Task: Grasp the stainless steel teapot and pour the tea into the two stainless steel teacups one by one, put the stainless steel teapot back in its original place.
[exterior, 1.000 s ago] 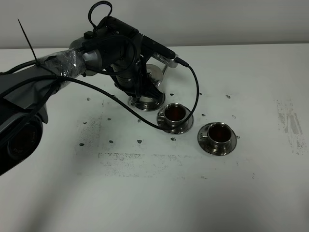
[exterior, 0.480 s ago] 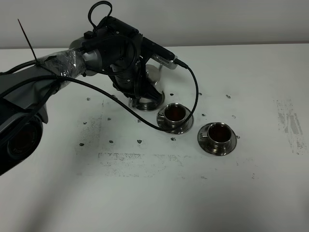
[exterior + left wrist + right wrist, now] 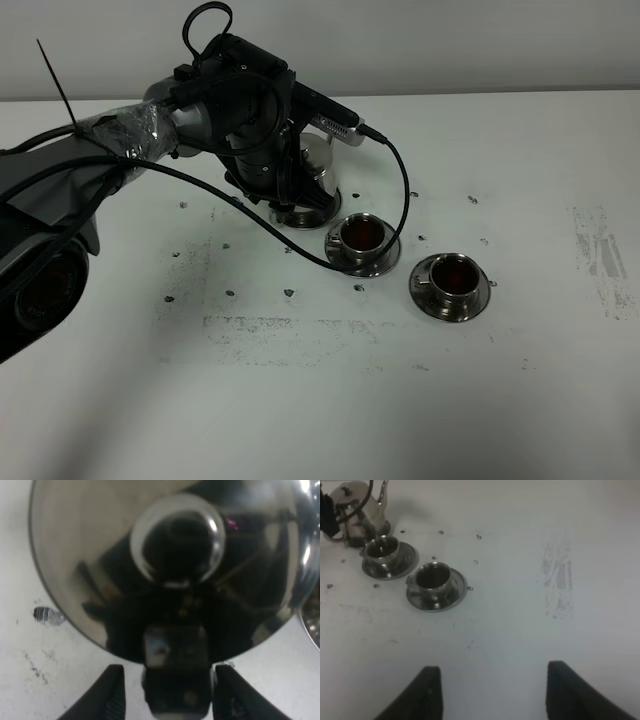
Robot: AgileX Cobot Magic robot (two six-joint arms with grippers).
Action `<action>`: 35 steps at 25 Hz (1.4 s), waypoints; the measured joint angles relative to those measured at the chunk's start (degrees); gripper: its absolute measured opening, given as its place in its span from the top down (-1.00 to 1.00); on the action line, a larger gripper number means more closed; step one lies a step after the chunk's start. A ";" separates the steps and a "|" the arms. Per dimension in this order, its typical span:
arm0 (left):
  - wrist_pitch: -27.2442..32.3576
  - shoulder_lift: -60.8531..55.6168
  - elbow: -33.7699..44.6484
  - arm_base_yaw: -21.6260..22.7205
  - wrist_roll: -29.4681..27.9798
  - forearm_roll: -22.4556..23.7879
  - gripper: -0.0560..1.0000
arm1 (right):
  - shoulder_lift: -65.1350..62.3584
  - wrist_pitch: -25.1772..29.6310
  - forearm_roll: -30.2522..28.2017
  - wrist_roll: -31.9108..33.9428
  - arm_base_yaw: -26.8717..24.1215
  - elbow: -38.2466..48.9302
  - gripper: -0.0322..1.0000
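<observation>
A robot lab, by the look: a bare, scuffed white tabletop point(image 3: 300, 400), a plain pale wall point(image 3: 450, 40), a taped, cabled arm point(image 3: 130, 130).

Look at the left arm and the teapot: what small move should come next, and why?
Probably open the left gripper and back away. Both teacups hold dark tea, and the stainless steel teapot appears upright and set down behind them; whether it sits squarely on its tray is hidden.
</observation>
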 joint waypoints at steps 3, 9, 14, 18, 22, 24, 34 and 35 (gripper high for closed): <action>0.40 -0.70 0.00 0.00 -0.57 0.00 0.12 | 0.00 0.00 0.00 0.00 0.00 0.00 0.07; 1.06 -3.60 -0.04 0.00 -0.90 -0.02 0.12 | 0.00 0.00 0.00 0.00 0.00 0.00 0.07; 2.58 -5.36 0.82 -0.86 -1.03 -0.08 0.12 | 0.00 0.00 0.00 0.00 0.00 0.00 0.07; -0.64 -11.87 7.53 -1.21 -1.03 -0.01 0.12 | 0.00 0.00 0.00 0.00 0.00 0.00 0.07; -6.14 -21.13 19.07 -0.75 -2.38 2.28 0.12 | 0.00 0.00 0.00 0.00 0.00 0.00 0.07; -8.04 -26.06 24.61 -0.18 -4.31 4.61 0.12 | 0.00 0.00 0.00 0.00 0.00 0.00 0.07; -14.28 -53.34 51.23 11.11 -12.95 11.01 0.12 | 0.00 0.00 0.00 0.00 0.00 0.00 0.07; -14.59 -55.92 53.82 12.68 -12.95 10.92 0.12 | 0.00 0.00 0.00 0.00 0.00 0.00 0.07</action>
